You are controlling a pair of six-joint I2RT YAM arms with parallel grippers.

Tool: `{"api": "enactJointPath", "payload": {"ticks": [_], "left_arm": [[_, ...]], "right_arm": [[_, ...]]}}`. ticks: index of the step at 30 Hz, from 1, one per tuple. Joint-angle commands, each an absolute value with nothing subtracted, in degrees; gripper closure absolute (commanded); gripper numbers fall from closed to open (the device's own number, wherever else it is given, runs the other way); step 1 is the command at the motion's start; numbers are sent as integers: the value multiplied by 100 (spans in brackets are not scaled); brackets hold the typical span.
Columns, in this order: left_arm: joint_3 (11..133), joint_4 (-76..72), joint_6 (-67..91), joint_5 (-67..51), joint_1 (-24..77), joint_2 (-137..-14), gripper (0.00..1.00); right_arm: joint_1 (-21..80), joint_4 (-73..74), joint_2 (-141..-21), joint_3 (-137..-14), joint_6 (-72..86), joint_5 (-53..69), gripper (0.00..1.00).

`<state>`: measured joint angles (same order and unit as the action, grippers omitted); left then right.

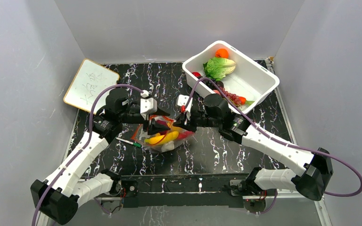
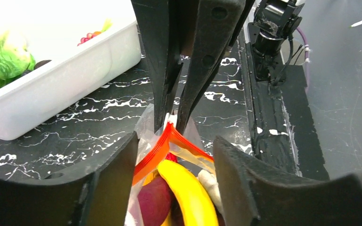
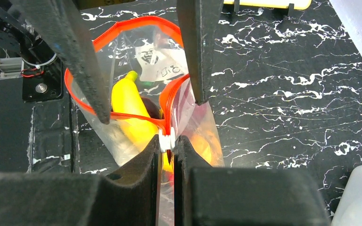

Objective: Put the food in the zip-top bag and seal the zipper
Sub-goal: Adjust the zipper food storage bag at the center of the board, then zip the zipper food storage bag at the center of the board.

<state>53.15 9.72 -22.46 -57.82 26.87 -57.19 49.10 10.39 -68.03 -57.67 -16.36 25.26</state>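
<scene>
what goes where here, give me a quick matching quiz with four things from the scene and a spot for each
Things:
1. yellow banana
2. green lettuce
3. whiteboard
4. green-and-white pen

Places:
A. at the far left edge of the table, by the wall
B. inside the zip-top bag
C. in the white tub
D. lying on the table just left of the bag

Pairs: 1-B, 2-C, 3-A, 4-D
</scene>
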Motion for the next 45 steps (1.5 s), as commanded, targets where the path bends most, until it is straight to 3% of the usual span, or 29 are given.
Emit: {"api": "enactJointPath", "payload": {"ticks": [1,3,6,9,12,14,16,27,31,35,37,39,40,41,44,45], "left_arm": [[5485,1098,-2432,-5739,2733,-5695,52],[5485,1176,-2456,-5665,2739,-5744,68],[5482,1245,-2489,-5659,2742,-5760,80],[5480,1310,-2571,-5684,2737,-5728,100],[5470,1399,-2698,-5729,2742,-5692,100],[5457,1424,-2723,-5737,2742,-5671,100],[5415,1384,-2720,-5763,2742,-5629,100],[5208,1126,-2490,-5925,2742,-5617,100],[5152,1113,-2435,-5968,2741,-5599,100],[5061,1056,-2344,-6020,2742,-5483,100],[5030,985,-2273,-6088,2742,-5459,100],[5048,930,-2165,-6094,2742,-5459,100],[5057,886,-2079,-6057,2740,-5451,100],[5066,830,-1923,-5951,2742,-5443,98],[5023,444,-1464,-5661,2742,-5396,58],[4999,239,-1267,-5637,2742,-5381,51]], "right_arm": [[4893,681,-6701,-6088,-1445,2373,100],[4895,557,-6625,-6023,-1269,2322,99],[4895,172,-6437,-5732,-1007,2370,94],[4896,-214,-6209,-5358,-750,2311,87],[4895,-451,-5992,-5038,-669,2243,84],[4895,-633,-5896,-4825,-576,2234,69],[4895,-897,-5807,-4584,-474,2265,63],[4891,-3041,-5853,-3253,-33,2537,68],[4895,-3206,-5995,-3254,-88,2622,70],[4896,-3155,-6071,-3397,-292,2771,66],[4893,-3066,-6091,-3452,-404,2785,76],[4895,-2987,-6095,-3510,-505,2847,96],[4891,-2966,-6076,-3534,-512,2841,100],[4895,-2970,-6061,-3551,-498,2834,100],[4894,-3090,-6070,-3635,-326,2842,100],[4895,-3099,-6104,-3702,-216,2831,100]]}}
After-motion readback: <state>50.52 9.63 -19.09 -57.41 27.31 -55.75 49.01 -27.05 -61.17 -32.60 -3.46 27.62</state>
